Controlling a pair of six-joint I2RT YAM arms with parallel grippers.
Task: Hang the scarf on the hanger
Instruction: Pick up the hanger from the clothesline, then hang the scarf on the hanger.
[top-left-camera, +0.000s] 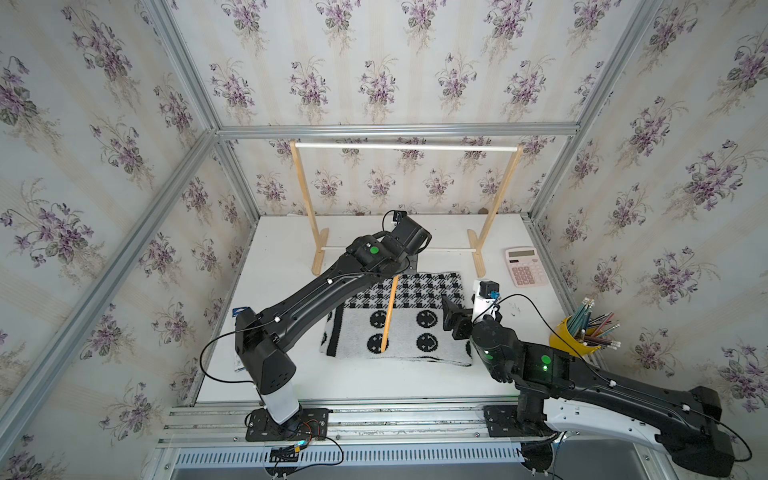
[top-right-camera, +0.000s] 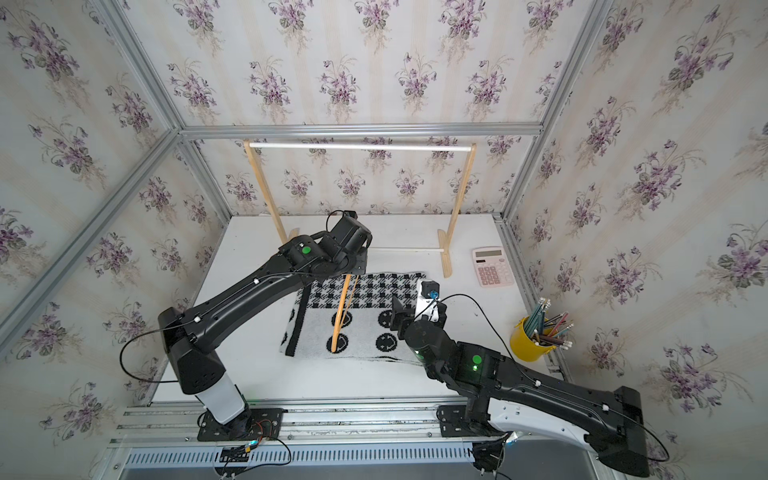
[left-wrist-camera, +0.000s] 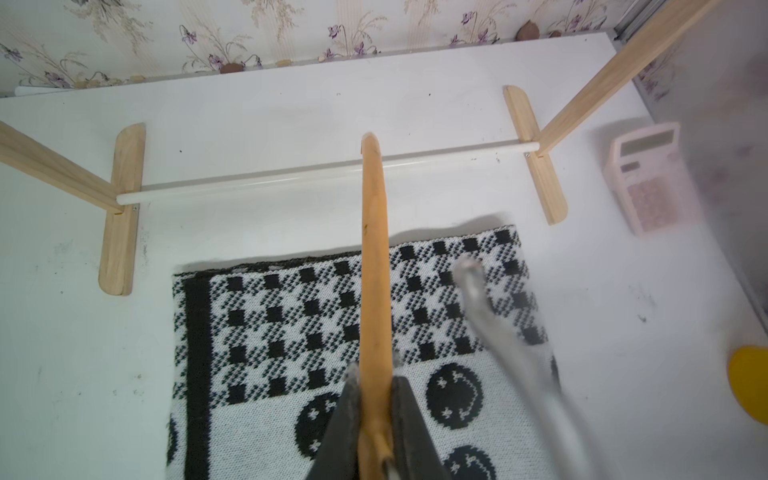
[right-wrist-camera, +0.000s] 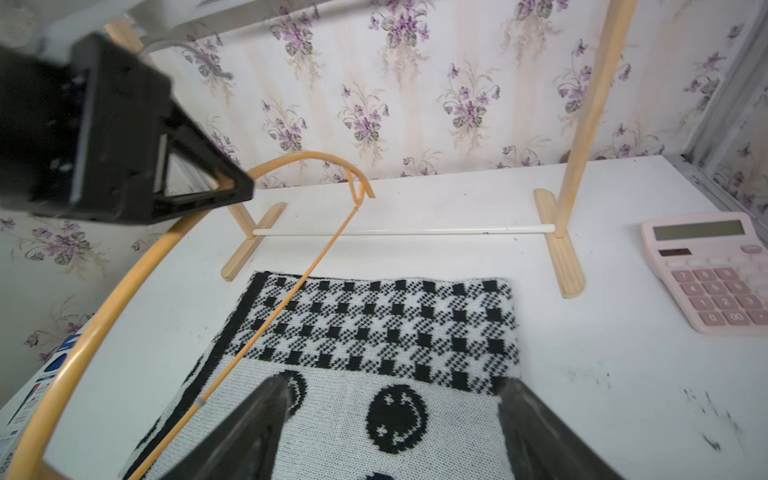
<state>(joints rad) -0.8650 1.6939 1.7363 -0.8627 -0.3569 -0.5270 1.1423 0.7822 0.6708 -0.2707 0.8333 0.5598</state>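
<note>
The scarf (top-left-camera: 415, 328) (top-right-camera: 374, 316) lies folded flat on the white table, houndstooth half toward the back, smiley-face half toward the front. My left gripper (left-wrist-camera: 374, 374) is shut on the hanger (top-left-camera: 390, 311) (left-wrist-camera: 374, 249) at its curved wooden top. The hanger stands on edge over the scarf, its crossbar (right-wrist-camera: 266, 328) slanting just above the cloth, and its silver hook (left-wrist-camera: 490, 316) is blurred close to the camera. Above the scarf's right part my right gripper (right-wrist-camera: 392, 382) (top-left-camera: 463, 305) is open, with only cloth showing between its fingers.
A wooden rack with white rods (top-left-camera: 405, 146) stands behind the scarf, its lower rod (right-wrist-camera: 403, 230) near the table. A pink calculator (top-left-camera: 525, 266) lies at the back right. A yellow cup of pencils (top-left-camera: 575, 336) sits at the right edge. A printed packet (right-wrist-camera: 37, 386) lies left.
</note>
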